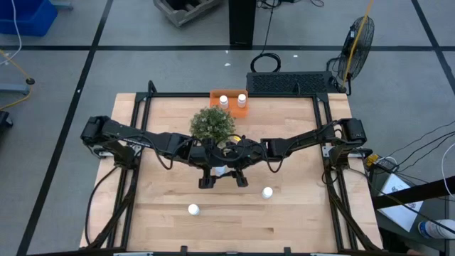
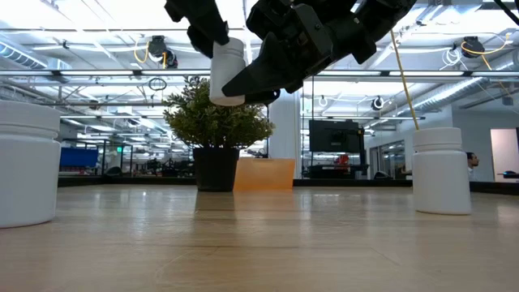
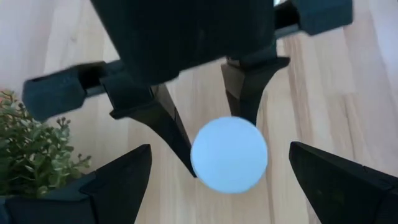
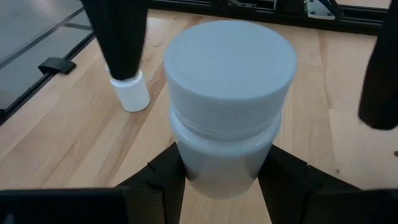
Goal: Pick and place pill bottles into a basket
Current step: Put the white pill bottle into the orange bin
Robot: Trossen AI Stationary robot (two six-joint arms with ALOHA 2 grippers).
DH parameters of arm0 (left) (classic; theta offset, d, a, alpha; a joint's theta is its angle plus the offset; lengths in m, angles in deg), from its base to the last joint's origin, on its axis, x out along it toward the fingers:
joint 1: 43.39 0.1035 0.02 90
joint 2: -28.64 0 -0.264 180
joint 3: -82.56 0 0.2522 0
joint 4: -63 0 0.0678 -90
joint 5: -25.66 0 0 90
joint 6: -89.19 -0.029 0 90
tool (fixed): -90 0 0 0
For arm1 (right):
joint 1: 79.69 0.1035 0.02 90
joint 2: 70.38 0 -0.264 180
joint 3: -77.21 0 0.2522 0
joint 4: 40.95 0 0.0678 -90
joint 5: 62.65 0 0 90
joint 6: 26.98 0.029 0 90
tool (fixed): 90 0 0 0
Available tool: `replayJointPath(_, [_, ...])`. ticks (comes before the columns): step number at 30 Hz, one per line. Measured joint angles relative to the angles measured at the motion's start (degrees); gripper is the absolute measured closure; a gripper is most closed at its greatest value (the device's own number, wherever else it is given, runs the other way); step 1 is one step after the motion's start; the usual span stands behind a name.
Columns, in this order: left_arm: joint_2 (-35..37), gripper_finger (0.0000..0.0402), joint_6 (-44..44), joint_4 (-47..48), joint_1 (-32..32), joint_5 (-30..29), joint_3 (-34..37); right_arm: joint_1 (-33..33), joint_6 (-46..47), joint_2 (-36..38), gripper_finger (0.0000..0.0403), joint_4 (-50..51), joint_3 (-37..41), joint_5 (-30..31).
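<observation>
My right gripper (image 4: 221, 180) is shut on a white pill bottle (image 4: 227, 93) and holds it over the middle of the table, in front of the potted plant (image 1: 212, 124). My left gripper (image 3: 219, 149) is open. Its fingers (image 4: 118, 37) stand wide on either side of that bottle's cap (image 3: 229, 154) without touching it. Two pill bottles (image 1: 223, 101) stand in the orange basket (image 1: 229, 93) behind the plant. Two more stand on the table, one (image 1: 267, 192) at the near right and one (image 1: 193, 209) nearer the front edge. My right gripper pinches the bottle's body (image 4: 186, 171), below the cap, between its two fingers. The fingers (image 3: 171, 124) come from the table's right, slanting down. The bottle (image 2: 227, 73) stays about upright, cap up, lifted clear of the table.
The bushy plant (image 2: 217, 122) stands between the held bottle and the basket (image 2: 263, 174). Black rails (image 1: 323, 142) run along the left and right sides of the table. Bare wood lies toward the front edge around the two standing bottles (image 2: 442, 170).
</observation>
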Motion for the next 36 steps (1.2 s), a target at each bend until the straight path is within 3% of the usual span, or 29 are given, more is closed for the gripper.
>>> replayJointPath(8, [0.0, 0.0016, 2.7, 0.0, -0.4, -5.9, -0.7, -0.4, -1.2, 0.0, 0.0248, 0.2, 0.0, 0.0])
replayJointPath(36, [0.1, 0.0016, 2.6, -1.3, -0.2, -8.2, -0.7, -0.7, -2.7, -0.1, 0.0248, 1.5, 0.1, -0.1])
